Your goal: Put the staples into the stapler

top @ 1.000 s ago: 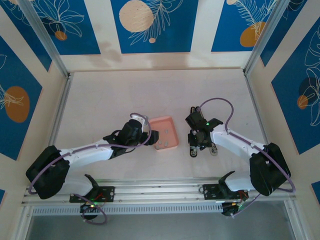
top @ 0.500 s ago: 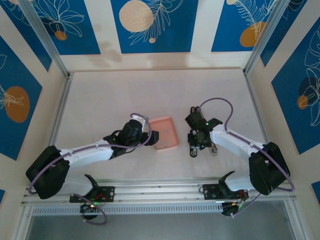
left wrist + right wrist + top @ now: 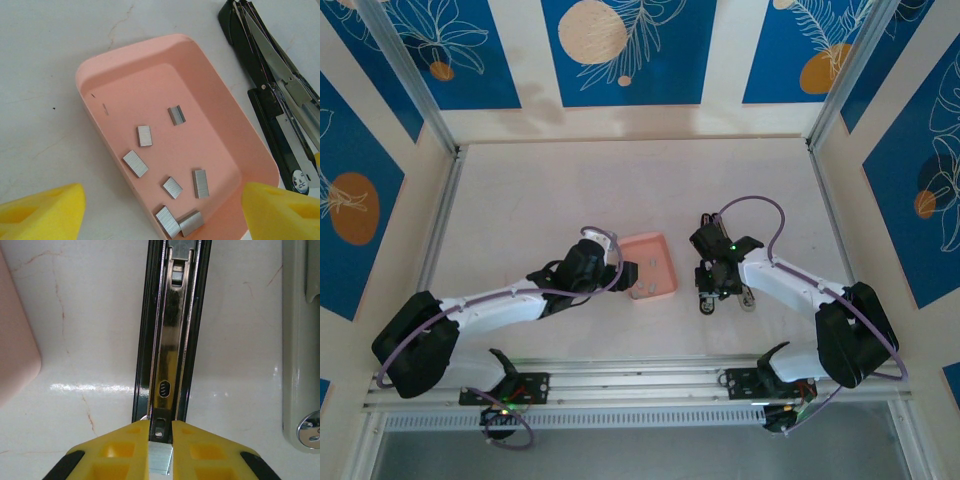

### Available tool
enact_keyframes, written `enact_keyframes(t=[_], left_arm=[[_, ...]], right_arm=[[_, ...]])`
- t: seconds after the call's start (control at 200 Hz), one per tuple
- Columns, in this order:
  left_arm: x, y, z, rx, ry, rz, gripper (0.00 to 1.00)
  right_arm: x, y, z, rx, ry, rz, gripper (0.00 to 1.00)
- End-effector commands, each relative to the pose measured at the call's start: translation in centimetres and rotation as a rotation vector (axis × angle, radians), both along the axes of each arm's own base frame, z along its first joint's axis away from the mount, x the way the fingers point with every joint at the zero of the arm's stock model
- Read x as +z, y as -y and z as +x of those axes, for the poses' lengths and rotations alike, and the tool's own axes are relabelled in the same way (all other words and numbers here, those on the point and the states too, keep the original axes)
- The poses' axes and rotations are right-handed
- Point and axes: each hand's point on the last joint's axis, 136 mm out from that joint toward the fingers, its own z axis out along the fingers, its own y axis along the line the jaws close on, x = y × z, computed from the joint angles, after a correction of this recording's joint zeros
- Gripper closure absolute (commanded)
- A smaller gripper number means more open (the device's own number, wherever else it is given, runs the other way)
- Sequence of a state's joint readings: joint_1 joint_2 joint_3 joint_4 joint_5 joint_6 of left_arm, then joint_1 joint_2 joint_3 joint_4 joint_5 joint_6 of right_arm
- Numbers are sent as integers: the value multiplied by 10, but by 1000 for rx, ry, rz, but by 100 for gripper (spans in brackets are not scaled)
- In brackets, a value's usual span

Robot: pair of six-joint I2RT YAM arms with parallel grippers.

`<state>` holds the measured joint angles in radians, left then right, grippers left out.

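Seven small silvery-grey staples, short flat metal strips with squared ends, lie scattered on the floor of a shallow pink tray on the white tabletop. Two of them touch. The left pincer hovers over one end of the tray, its yellow fingers spread wide and holding nothing. Just beside the tray lies a black stapler, opened so its shiny metal channel shows. The right pincer is nearly closed, pinching one more staple strip at the end of that channel.
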<state>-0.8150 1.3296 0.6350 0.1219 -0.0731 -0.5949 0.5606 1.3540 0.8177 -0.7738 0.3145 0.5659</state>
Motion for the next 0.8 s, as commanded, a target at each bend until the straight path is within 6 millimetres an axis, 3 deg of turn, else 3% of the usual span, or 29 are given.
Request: enact_keyframes(t=[0.0, 0.44, 0.795], left_arm=[[5, 3, -1, -8, 20, 8, 19], [4, 3, -2, -8, 18, 7, 19], [5, 2, -2, -6, 21, 10, 19]], right_arm=[[-3, 3, -4, 5, -24, -15, 83], [-6, 4, -11, -4, -38, -22, 83], [-6, 1, -4, -23, -15, -9, 83]])
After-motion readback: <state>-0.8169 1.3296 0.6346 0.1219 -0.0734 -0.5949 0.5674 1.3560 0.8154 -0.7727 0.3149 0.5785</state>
